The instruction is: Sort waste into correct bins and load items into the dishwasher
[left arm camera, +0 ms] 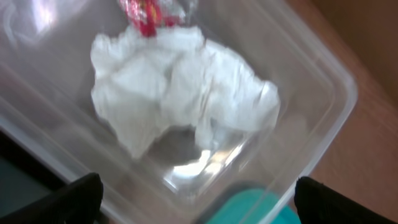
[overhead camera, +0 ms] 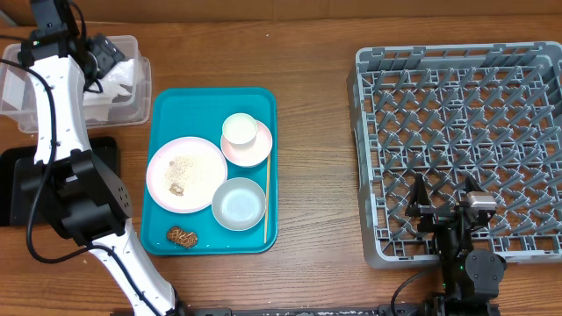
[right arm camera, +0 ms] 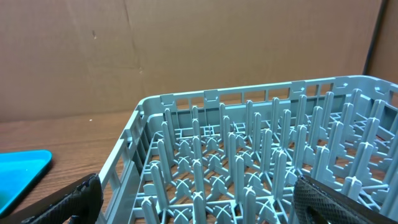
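My left gripper (overhead camera: 104,54) (left arm camera: 199,202) hangs open over the clear tub (overhead camera: 140,110) (left arm camera: 336,106) at the far left, nothing between its fingers. A crumpled white tissue (overhead camera: 118,79) (left arm camera: 180,87) lies in the tub beside the red wrapper (left arm camera: 146,15). On the teal tray (overhead camera: 162,114) are the large plate (overhead camera: 206,154) with rice (overhead camera: 184,165), a saucer (overhead camera: 260,154) carrying the cup (overhead camera: 239,129), the bowl (overhead camera: 238,203) and a brown food lump (overhead camera: 183,235). My right gripper (overhead camera: 443,206) (right arm camera: 199,199) is open over the front of the grey dish rack (overhead camera: 457,132) (right arm camera: 249,149).
The black tray (overhead camera: 13,184) lies at the left edge, partly under my left arm. A thin chopstick (overhead camera: 266,202) rests along the teal tray's right side. Bare wooden table separates the teal tray and the rack. A brown cardboard wall stands behind the rack.
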### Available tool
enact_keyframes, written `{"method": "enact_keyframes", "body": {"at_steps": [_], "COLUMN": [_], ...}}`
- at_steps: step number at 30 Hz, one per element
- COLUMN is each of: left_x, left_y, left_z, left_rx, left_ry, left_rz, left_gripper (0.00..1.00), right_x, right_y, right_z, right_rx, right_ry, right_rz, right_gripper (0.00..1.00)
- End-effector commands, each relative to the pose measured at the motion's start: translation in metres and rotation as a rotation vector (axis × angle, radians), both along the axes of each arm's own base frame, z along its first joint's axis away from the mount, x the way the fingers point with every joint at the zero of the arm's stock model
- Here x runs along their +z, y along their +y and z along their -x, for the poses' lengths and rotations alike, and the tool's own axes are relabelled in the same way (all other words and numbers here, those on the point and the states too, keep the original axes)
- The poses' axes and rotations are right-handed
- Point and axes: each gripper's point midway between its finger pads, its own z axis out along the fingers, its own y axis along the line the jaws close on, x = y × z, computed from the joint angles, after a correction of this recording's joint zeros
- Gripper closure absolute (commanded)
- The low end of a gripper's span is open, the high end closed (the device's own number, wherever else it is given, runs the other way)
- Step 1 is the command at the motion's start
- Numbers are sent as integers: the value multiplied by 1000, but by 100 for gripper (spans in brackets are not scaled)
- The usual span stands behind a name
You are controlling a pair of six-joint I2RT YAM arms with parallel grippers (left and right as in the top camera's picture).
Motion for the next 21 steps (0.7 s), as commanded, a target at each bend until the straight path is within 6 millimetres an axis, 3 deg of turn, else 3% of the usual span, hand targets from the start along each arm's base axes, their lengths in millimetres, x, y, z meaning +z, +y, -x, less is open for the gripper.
{"method": "enact_keyframes", "body": {"at_steps": [1, 5, 8, 14, 17, 21], "left_x": [26, 66, 102, 170, 182, 178], "left_y": [-28, -54, -63, -74, -75, -76], "left_z": [0, 9, 23, 81, 119, 175], "left_rx": [-60, -126, -144, -137, -75, 120], "left_ry": [-71, -141, -195, -239, -193, -70], "left_rz": [129, 214, 213, 149, 129, 161], "left_gripper": [0, 0, 0, 0, 0, 0], "right_x": [-1, -1, -1, -1, -1, -1], "right_y": [-2, -2, -2, -2, -2, -2], "right_z": [0, 0, 0, 0, 0, 0], "right_rx": [-11, -11, -11, -11, -11, -11], "right_ry": [-6, -6, -6, -6, -6, -6], "right_rz": [1, 1, 1, 1, 1, 1], "right_gripper": [0, 0, 0, 0, 0, 0]}}
